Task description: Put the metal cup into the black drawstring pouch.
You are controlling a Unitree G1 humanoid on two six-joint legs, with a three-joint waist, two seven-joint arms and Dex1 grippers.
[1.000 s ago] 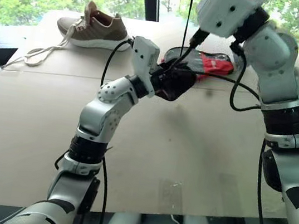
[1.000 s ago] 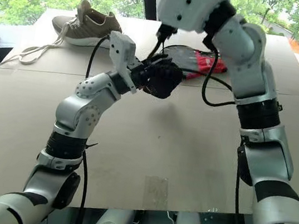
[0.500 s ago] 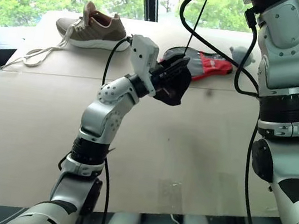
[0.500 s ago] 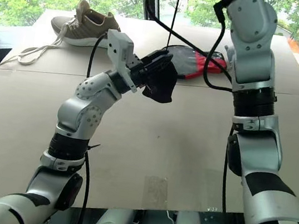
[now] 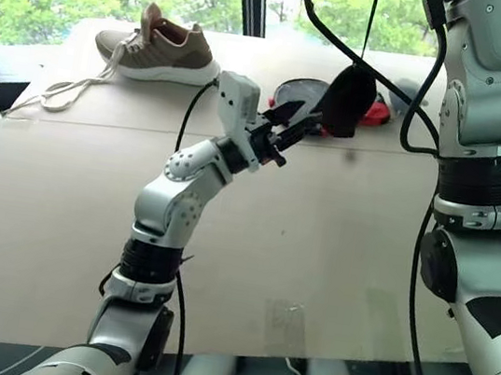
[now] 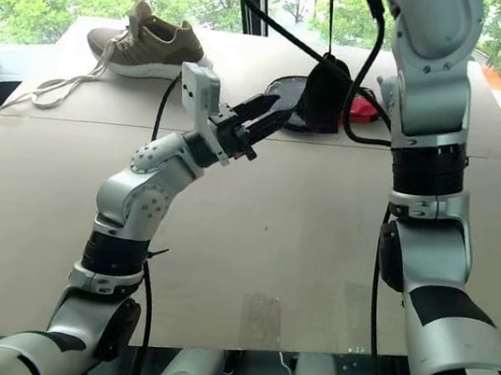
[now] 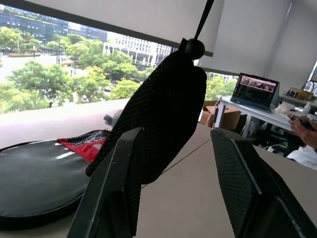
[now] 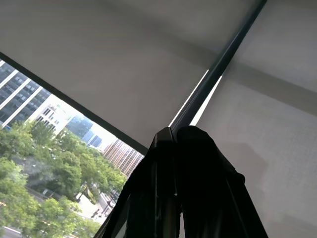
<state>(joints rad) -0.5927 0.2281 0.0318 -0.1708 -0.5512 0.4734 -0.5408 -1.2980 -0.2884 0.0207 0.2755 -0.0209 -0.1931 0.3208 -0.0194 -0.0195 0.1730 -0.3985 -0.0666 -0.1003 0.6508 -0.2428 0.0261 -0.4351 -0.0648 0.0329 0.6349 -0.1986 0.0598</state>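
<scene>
Your pouch [image 5: 347,98] hangs by its cord just beyond the left gripper [image 5: 300,122], whose fingers stand apart, holding nothing. I cannot tell whether the cup is inside. Your right gripper [image 8: 181,148] is closed on the cord, raised above. Behind the pouch lies a paddle cover [image 6: 289,89] — a shoe [image 5: 159,45] sits well off to the left.

The black drawstring pouch [image 7: 158,114] hangs by its cord just beyond the left gripper's [image 7: 173,188] spread fingers [image 7: 114,193].
</scene>
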